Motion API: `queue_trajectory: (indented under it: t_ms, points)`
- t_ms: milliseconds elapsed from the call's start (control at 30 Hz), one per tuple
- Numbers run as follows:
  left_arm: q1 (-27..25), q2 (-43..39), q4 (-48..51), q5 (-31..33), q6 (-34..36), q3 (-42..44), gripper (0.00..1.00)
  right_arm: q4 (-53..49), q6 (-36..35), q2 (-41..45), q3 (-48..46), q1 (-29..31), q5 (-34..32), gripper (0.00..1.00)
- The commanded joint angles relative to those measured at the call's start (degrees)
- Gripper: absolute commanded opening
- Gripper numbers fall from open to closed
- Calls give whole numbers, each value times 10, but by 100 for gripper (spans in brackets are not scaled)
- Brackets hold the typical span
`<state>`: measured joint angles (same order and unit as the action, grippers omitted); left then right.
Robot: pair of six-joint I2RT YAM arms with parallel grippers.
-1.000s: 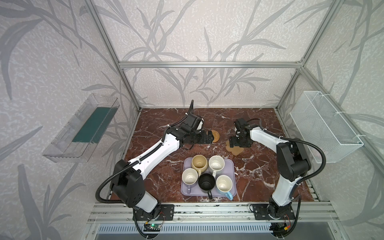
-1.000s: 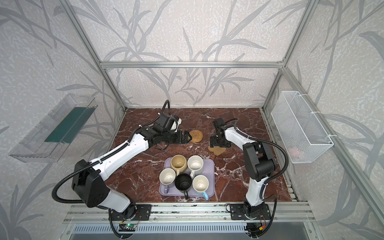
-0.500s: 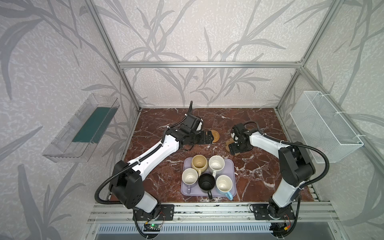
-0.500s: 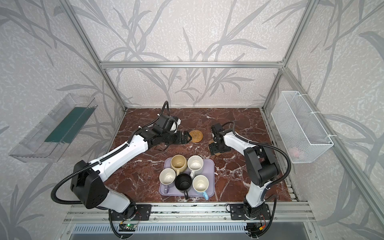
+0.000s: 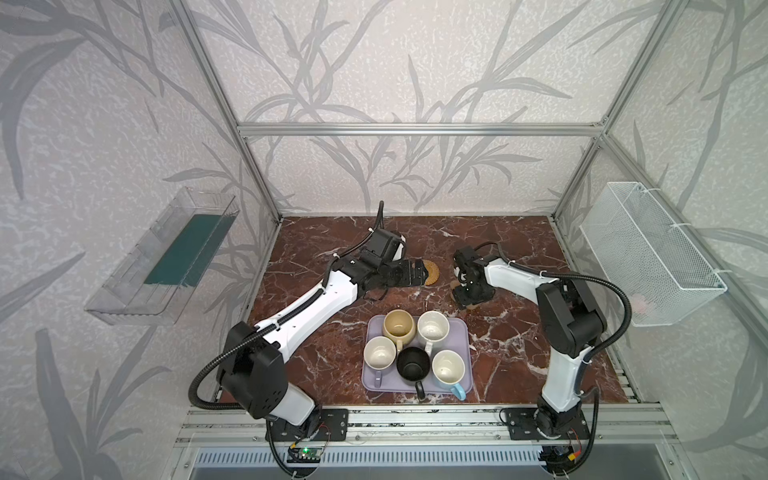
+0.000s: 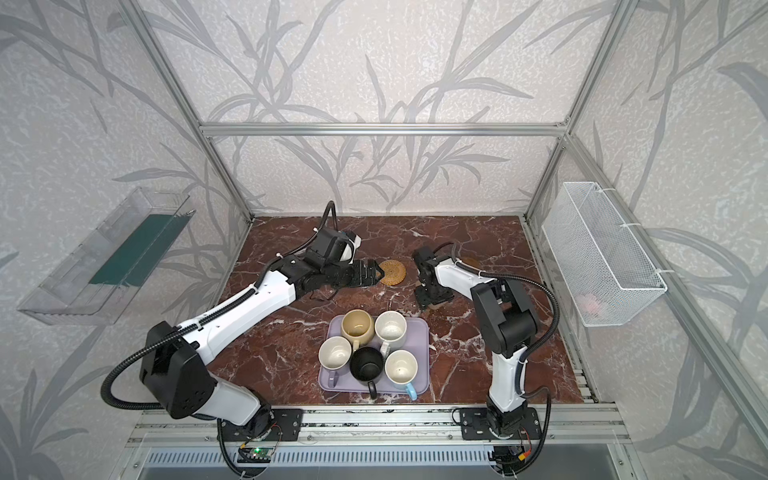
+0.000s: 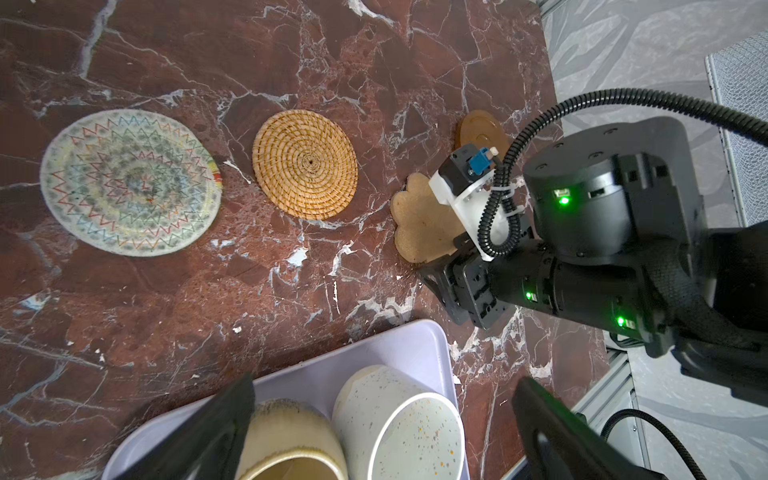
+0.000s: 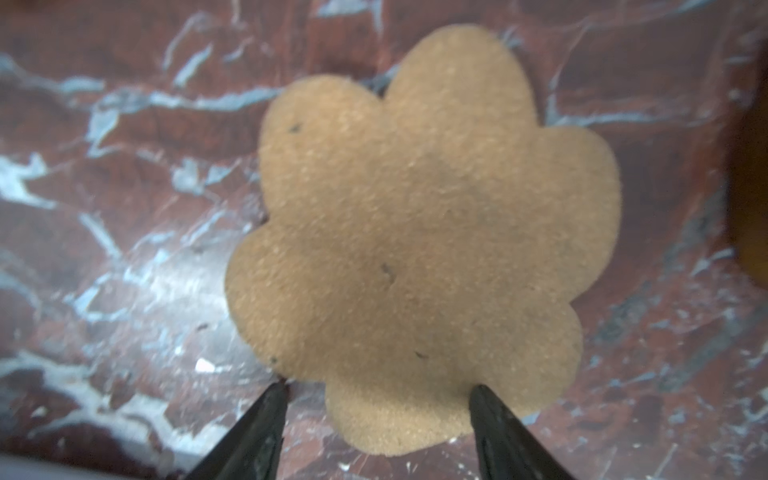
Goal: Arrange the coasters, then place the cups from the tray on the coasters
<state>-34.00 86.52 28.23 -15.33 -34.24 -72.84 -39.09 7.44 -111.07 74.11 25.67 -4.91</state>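
Tray [image 5: 462, 338]: near centre, 5 cups [image 5: 412, 365] on it.
R gripper [image 8: 378, 388]: jaws apart astride paw coaster [image 8: 415, 232] lobe, past tray's far-right corner; grip unclear.
L gripper [image 6: 372, 272]: wide open, empty, just left of rattan coaster [image 6: 393, 272].

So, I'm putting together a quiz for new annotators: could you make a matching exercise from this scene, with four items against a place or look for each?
Things:
1. black mug
2. paw-shaped coaster
3. rattan coaster
4. pale woven coaster

Places or looks:
A. beside the left end effector tip in a top view
B. covered in coloured zigzags
C. on the lavender tray
D. one lobe between the right end effector fingers

Pairs: 1-C, 2-D, 3-A, 4-B.
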Motion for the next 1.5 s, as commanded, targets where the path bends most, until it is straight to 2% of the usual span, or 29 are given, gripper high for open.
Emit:
queue_trajectory:
  t_ms: [0,300,433,767,967,1267,1400,1467]
  points:
    - [3,-21,-9,15,-5,11,99,0,17,-26,20,0,2,66]
    - [3,-25,-10,17,-4,16,99,-20,101,-78,84,-5,6,57]
    - [5,-26,-12,14,-5,19,99,-20,138,-95,111,-12,14,57]
    - [8,-38,-13,13,-5,34,99,-56,175,-156,202,-34,14,54]
    - [11,-41,-15,8,-3,40,99,-49,209,-162,215,-40,38,54]
    - [16,-53,-11,2,-3,46,99,-53,204,-173,239,-35,29,59]
    - [20,-60,-7,0,-4,47,99,-24,206,-146,212,-33,30,59]
    - [20,-63,-10,-3,-5,50,99,-15,207,-126,197,-30,21,62]
